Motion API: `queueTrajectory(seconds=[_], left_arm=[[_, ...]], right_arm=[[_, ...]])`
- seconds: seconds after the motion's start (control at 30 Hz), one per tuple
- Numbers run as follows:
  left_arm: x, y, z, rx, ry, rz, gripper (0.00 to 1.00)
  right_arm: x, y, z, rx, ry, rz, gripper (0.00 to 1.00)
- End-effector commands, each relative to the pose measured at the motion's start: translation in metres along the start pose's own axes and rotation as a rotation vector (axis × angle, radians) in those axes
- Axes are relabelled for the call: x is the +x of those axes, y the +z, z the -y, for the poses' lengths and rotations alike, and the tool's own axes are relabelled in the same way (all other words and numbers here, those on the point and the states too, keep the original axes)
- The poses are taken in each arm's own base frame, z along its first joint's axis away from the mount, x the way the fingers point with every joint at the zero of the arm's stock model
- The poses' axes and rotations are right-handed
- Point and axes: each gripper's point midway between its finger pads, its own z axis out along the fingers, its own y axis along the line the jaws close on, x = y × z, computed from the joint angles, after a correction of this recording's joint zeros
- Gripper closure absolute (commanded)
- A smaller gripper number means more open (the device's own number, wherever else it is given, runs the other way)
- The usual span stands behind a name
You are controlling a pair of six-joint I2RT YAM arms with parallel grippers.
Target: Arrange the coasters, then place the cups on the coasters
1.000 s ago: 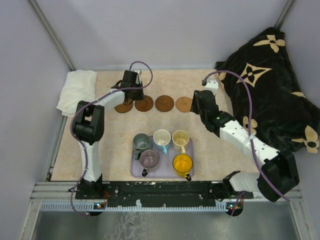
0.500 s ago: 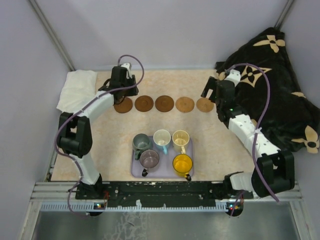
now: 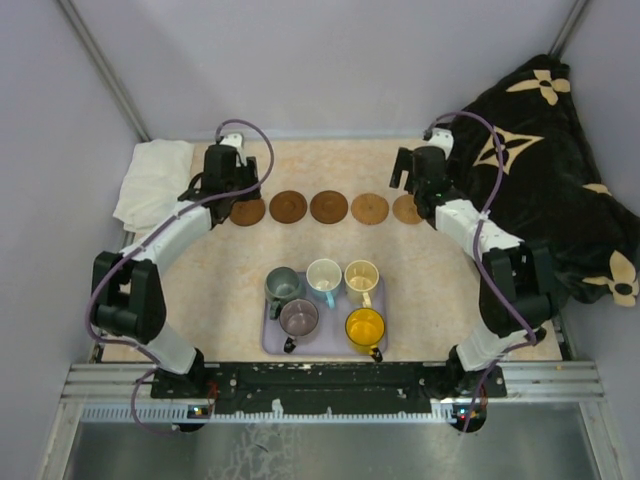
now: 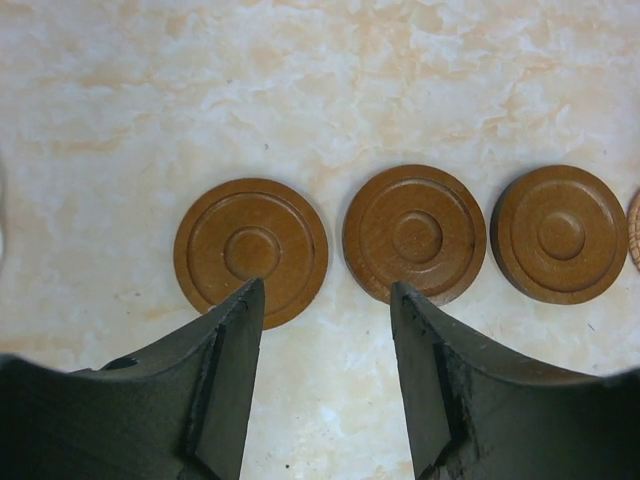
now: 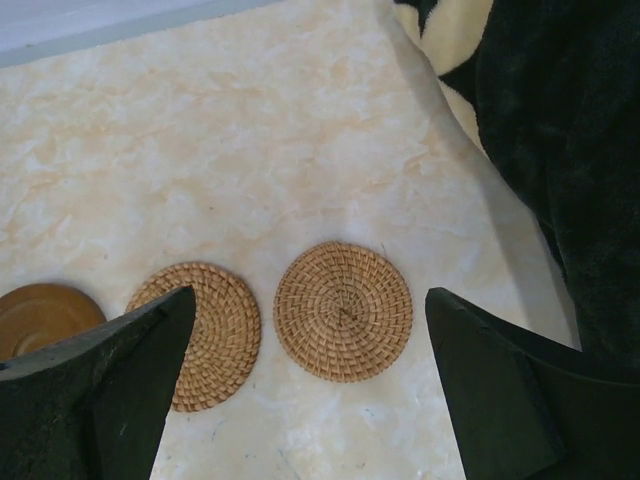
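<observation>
Five coasters lie in a row across the far part of the table: three brown wooden ones [image 3: 247, 211] [image 3: 288, 207] [image 3: 329, 206] and two tan woven ones [image 3: 370, 208] [image 3: 407, 209]. My left gripper [image 4: 325, 290] hovers open above the gap between the leftmost wooden coaster [image 4: 251, 252] and the second one [image 4: 414, 234], holding nothing. My right gripper [image 5: 308, 295] stands wide open above the end woven coaster [image 5: 343, 310], clear of it. The cups sit on the lavender tray [image 3: 271, 345]: grey-green [image 3: 282, 286], white with a blue handle [image 3: 323, 275], cream [image 3: 361, 277], mauve [image 3: 298, 318], yellow [image 3: 365, 327].
A folded white cloth [image 3: 155, 178] lies at the back left corner. A black blanket with tan flower shapes [image 3: 545, 170] is heaped along the right side, close to the end coaster. Grey walls close off the back and sides.
The right gripper opened wide, left the fifth coaster at the row's right end and moved away. The left gripper opened off the leftmost coaster. The right gripper moved toward the far edge.
</observation>
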Motion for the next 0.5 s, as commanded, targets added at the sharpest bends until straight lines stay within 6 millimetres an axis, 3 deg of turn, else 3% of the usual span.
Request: queueTrajectory(seconds=[0.0,0.17,0.47], left_arm=[[-0.034,-0.017,-0.011,-0.051,0.011,0.118,0.39],[-0.028,-0.03,-0.025,-0.112,-0.029,0.106,0.22],[-0.011,-0.071,-0.052,-0.18,-0.143,0.125,0.01]], right_arm=[[-0.058,0.006,-0.011,-0.001,0.011,0.154,0.01],[-0.067,0.003,-0.013,-0.008,0.017,0.168,0.01],[-0.065,-0.025,0.013,0.075,-0.008,0.138,0.01]])
